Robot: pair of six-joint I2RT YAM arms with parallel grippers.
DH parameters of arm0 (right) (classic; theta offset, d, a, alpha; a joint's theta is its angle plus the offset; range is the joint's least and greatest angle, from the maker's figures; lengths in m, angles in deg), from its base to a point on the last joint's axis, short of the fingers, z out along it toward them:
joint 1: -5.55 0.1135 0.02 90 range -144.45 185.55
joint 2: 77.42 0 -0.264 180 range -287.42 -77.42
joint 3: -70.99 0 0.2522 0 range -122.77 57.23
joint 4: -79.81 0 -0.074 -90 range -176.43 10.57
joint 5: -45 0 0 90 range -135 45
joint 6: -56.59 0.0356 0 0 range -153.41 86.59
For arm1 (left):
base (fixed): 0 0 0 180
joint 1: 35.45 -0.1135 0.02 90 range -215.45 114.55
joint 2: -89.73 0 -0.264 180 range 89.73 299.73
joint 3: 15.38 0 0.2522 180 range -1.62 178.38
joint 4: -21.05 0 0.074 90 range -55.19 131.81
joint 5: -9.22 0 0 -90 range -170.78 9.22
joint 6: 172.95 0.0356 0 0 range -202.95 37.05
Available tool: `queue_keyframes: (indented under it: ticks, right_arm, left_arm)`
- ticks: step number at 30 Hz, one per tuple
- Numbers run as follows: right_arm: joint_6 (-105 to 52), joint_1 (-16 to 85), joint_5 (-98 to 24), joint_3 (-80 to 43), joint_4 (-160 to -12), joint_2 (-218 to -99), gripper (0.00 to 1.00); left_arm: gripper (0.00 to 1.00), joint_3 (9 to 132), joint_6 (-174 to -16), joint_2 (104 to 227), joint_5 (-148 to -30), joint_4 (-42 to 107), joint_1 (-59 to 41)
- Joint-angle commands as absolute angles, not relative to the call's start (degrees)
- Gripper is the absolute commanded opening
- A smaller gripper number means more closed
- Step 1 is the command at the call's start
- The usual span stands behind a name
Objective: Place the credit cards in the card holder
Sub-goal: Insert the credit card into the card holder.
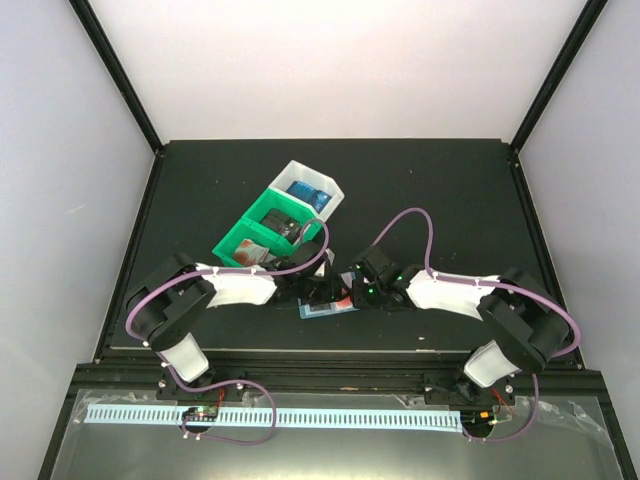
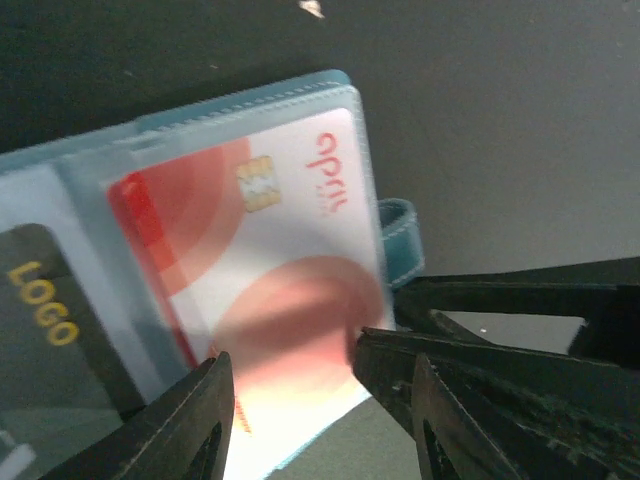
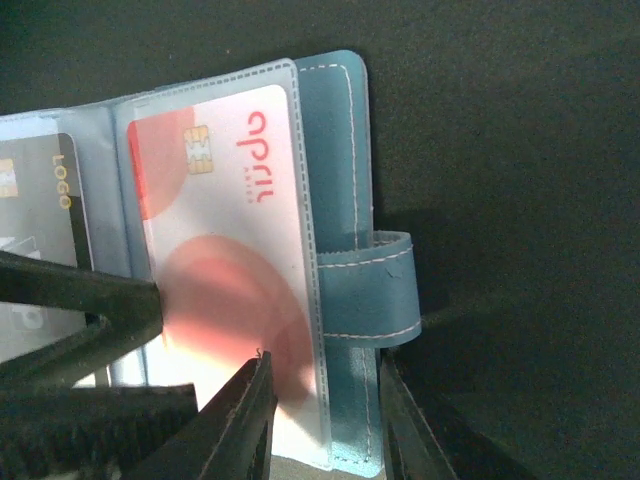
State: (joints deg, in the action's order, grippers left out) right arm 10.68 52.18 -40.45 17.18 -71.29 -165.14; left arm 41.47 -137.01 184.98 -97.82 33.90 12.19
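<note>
Half-open over red-and-white card (image 2: 280, 250) — left gripper (image 2: 292, 358); right gripper (image 3: 323, 365) half-spread astride card holder (image 3: 335, 150) edge

From overhead, the card holder (image 1: 318, 312) is mostly hidden beneath the left claw (image 1: 322, 293) and right claw (image 1: 350, 295). What lies in the green bin (image 1: 243, 218) and white bin (image 1: 318, 176) beyond the holder is too small to tell.

Up close, the holder's red-and-white card (image 2: 270, 260) is blurred. The black card (image 2: 40, 310) beside it runs off-frame. The left claw isn't pinching anything; I can't tell whether the right claw is.
</note>
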Motion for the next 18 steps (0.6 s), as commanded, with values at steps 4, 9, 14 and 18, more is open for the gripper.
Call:
queue_keyframes:
  ticks: [4,9,14,18]
  right_arm:
    - [13.2,52.6,-43.6,18.3,-68.8,-161.5,0.34]
    - [12.4,52.6,-48.5,17.4,-65.3,-155.1,0.41]
    - [10.1,52.7,-50.1,13.3,-61.2,-154.0,0.43]
    - [8.6,53.7,-51.0,9.2,-59.6,-155.4,0.47]
  left_arm:
    - [0.5,39.1,-138.0,183.1,-101.3,27.1,12.0]
    - [0.55,39.2,-133.7,175.3,-95.9,34.3,12.0]
    - [0.75,38.6,-129.6,164.3,-86.6,44.5,11.9]
    - [0.96,37.2,-127.4,155.5,-79.9,51.8,11.3]
